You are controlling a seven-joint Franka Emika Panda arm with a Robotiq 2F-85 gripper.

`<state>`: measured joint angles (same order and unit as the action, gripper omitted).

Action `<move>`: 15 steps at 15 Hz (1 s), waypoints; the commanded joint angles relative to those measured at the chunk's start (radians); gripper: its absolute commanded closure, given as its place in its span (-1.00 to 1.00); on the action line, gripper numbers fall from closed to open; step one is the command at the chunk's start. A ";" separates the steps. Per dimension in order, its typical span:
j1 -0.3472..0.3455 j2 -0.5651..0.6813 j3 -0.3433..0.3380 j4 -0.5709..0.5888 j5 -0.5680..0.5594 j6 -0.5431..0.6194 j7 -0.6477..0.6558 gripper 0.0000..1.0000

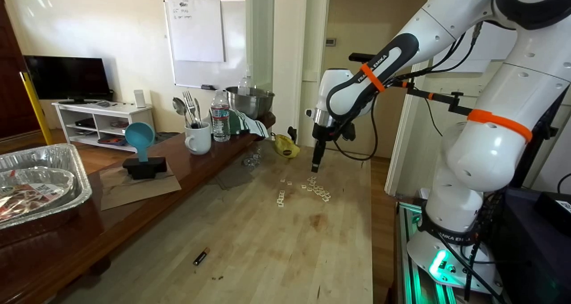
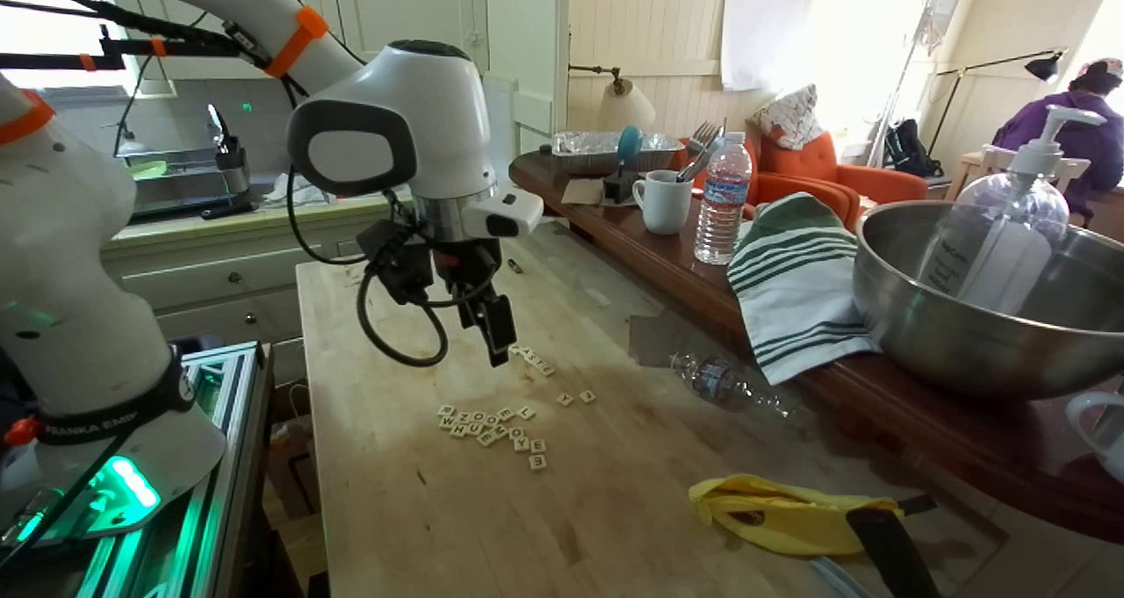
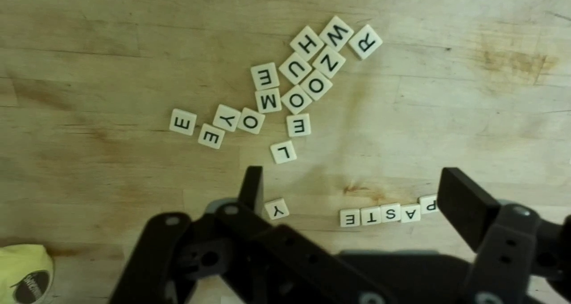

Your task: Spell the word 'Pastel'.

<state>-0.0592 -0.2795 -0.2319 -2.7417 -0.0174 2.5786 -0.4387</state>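
Observation:
The letter tiles are small, thin and pale, with black letters. In the wrist view, upside down, a row reads P (image 3: 429, 204), A (image 3: 410, 213), S (image 3: 390, 213), T (image 3: 370, 215), E (image 3: 349, 218); a finger partly covers the P. The row also shows in both exterior views (image 1: 281, 198) (image 2: 537, 363). A loose L tile (image 3: 283, 152) lies below the tile cluster (image 3: 296, 99). A Y tile (image 3: 277, 209) lies beside the left-hand finger. My gripper (image 3: 352, 179) is open and empty above the table, pointing down in both exterior views (image 1: 315, 165) (image 2: 499, 343).
A yellow bag (image 2: 790, 515) and a plastic bottle on its side (image 2: 724, 383) lie on the table. A battery (image 1: 201, 256) lies farther along. A raised wooden ledge (image 1: 196, 172) runs along the table, bearing a mug (image 1: 198, 139), a water bottle (image 1: 220, 116) and a steel bowl (image 2: 1010, 343).

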 commanded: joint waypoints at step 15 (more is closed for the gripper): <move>0.037 0.261 -0.055 0.035 0.299 0.265 -0.470 1.00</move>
<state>-0.0472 -0.0795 -0.2750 -2.7327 0.1997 2.7947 -0.8025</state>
